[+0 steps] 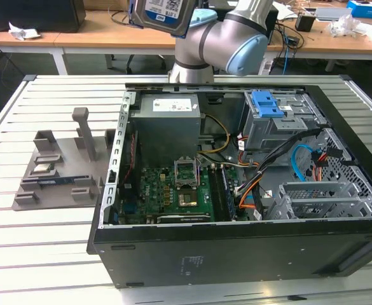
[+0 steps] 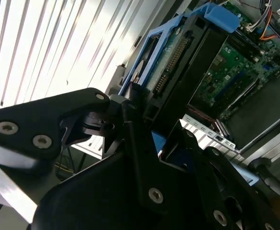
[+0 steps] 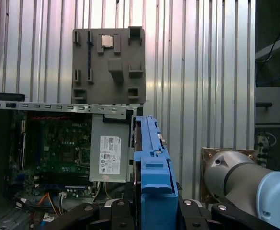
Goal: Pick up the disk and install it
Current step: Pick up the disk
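In the exterior view the flat rectangular silver disk (image 1: 163, 14), framed in a blue plastic carrier, is held high above the open black computer case (image 1: 236, 254), at the end of the grey and light-blue robot arm (image 1: 227, 41). The picking up is therefore judged as done; the installing is not yet done. Inside the case a grey metal power-supply box (image 1: 168, 121), a green motherboard (image 1: 173, 190) and a bare metal drive cage (image 1: 319, 198), which appears empty, are seen. On the slatted metal bench (image 1: 39, 254) a grey moulded fixture (image 1: 77, 136) lies beside the case, with a small square part and a thin strip in its recesses.

In the second wrist view the black hand (image 2: 151, 127) is closed on the disk (image 2: 175, 57), its fingers (image 2: 130, 124) pressed against the carrier.

In the first wrist view the disk (image 3: 151, 163) is seen edge-on, with the power-supply box (image 3: 110, 154) and the fixture (image 3: 108, 67) beyond it
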{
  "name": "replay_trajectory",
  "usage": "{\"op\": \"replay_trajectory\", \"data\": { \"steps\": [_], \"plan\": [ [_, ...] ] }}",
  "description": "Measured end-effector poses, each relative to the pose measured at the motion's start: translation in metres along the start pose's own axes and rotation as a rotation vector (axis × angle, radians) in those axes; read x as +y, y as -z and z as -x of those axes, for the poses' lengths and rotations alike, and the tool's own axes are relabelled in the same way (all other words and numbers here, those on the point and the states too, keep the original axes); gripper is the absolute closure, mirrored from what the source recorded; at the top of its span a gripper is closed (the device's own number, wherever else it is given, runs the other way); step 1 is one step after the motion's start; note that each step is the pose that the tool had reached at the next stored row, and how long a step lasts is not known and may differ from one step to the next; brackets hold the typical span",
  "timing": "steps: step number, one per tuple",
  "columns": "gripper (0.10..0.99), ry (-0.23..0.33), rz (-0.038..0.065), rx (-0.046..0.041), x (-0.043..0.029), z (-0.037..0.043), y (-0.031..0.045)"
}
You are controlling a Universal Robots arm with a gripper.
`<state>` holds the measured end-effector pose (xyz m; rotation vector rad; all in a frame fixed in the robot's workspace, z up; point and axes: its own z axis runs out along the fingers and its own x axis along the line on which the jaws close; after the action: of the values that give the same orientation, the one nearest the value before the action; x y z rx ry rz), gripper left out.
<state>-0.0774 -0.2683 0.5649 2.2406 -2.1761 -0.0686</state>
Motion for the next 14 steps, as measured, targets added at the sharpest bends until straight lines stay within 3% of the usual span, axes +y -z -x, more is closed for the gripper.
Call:
{"op": "replay_trajectory", "data": {
  "steps": [4,12,14],
  "plan": [
    [0.722,0.000,0.000,0.0000,-0.0174,-0.0005,0.0008],
    [0.722,0.000,0.000,0.0000,-0.0415,-0.0012,0.0018],
    [0.722,0.000,0.000,0.0000,-0.0522,-0.0014,0.0023]
  ]
}}
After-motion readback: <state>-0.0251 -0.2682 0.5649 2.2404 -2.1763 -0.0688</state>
